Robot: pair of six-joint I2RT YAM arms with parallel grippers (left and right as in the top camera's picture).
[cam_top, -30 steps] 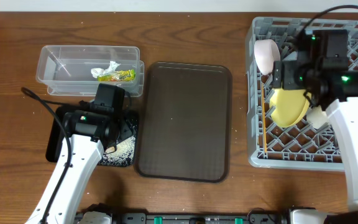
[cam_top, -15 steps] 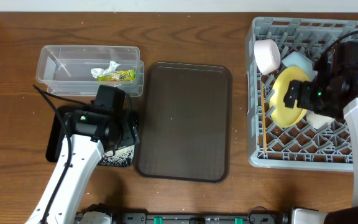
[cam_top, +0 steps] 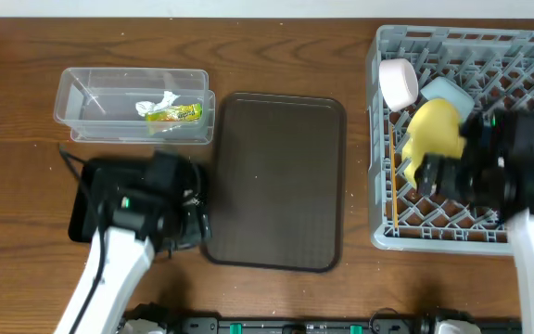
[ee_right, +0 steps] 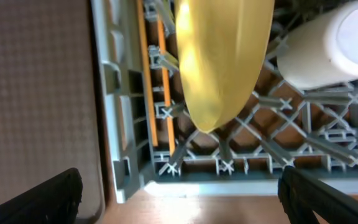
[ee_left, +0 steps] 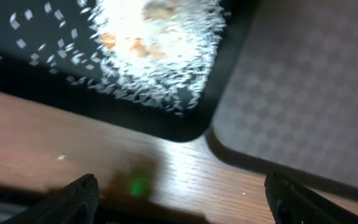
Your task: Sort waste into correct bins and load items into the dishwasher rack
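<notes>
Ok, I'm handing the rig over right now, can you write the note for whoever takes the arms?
Both are open and empty: the left pincer is over the corner of the black tray, the right pincer over the rack edge.
Waste: the wrapper and tissue are in the clear tub, the rice scraps in the black tray.
In the rack: yellow plate on edge, white bowl, blue bowl, white cup, chopsticks.
Done: sorting and loading look complete.
Left: probably only pulling both arms back.
</notes>
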